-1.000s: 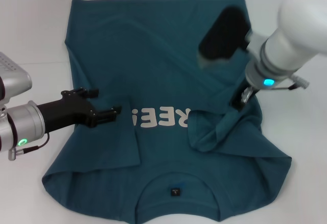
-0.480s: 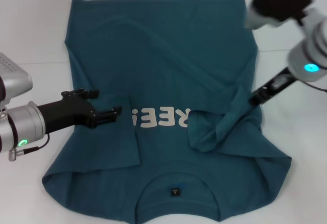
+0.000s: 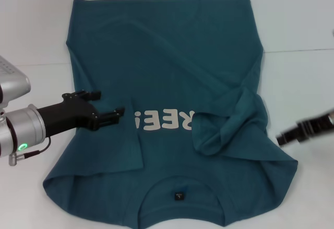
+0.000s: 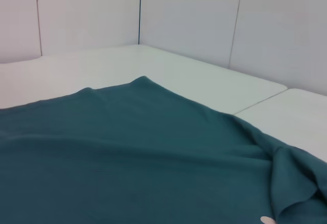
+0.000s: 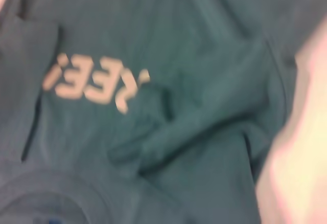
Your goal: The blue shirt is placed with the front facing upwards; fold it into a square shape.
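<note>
Two pincers: left pincer is open at the blue shirt's folded sleeve; right pincer's grip unclear.

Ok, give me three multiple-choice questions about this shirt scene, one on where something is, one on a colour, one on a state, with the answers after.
1. Where does the left gripper sit?
A. Over the shirt, beside the letters
B. Off the table
C. On the neck label

2. What colour are the letters?
A. Yellow
B. White
C. Black

3. How does the sleeve on the robot's right lie?
A. Spread flat outward
C. Rolled into a tube
B. Folded in and bunched

Answers:
1 A, its black fingers hover over the fabric just left of the print.
2 B, the letters are pale against the teal.
3 B, it lies rumpled over the chest, while the right gripper is off to the side.
</note>
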